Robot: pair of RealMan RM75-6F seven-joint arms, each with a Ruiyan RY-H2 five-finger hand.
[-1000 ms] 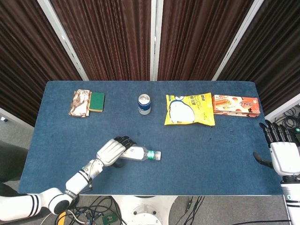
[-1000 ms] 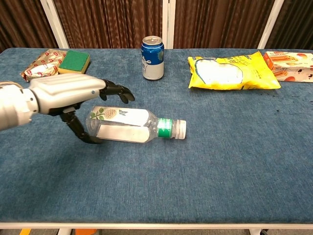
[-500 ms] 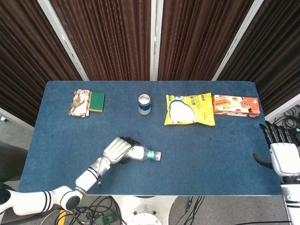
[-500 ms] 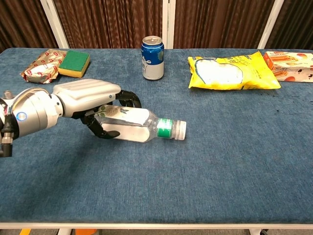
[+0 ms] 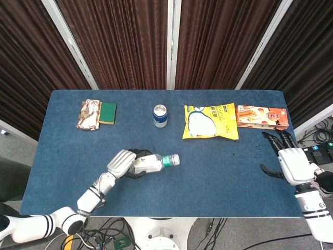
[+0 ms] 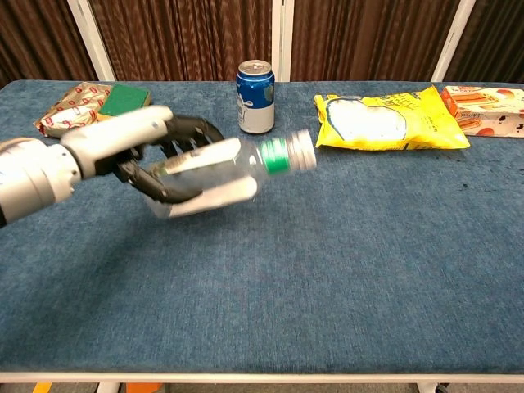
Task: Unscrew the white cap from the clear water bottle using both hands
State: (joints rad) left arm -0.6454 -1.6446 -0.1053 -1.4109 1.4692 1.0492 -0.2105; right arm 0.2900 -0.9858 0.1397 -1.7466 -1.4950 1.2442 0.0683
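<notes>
Motion blurs the water bottle (image 6: 225, 173), its base hidden behind the left hand's (image 6: 155, 155) fingers (image 6: 184, 135)

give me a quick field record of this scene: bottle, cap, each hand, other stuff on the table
bottle: clear water bottle, lifted, tilted cap-up toward the right
cap: white cap, on the bottle
left hand: left hand grips the bottle's body
right hand: right hand holds nothing, fingers spread, near the table's right edge
other: blue can, yellow bag, orange box, green sponge, snack pack

Along the blue worktop's (image 5: 223, 172) far edge: wrapped snack (image 5: 89, 114), green sponge (image 5: 107, 113), soda can (image 5: 160, 115), yellow chip bag (image 5: 210, 121), orange box (image 5: 261, 117).
</notes>
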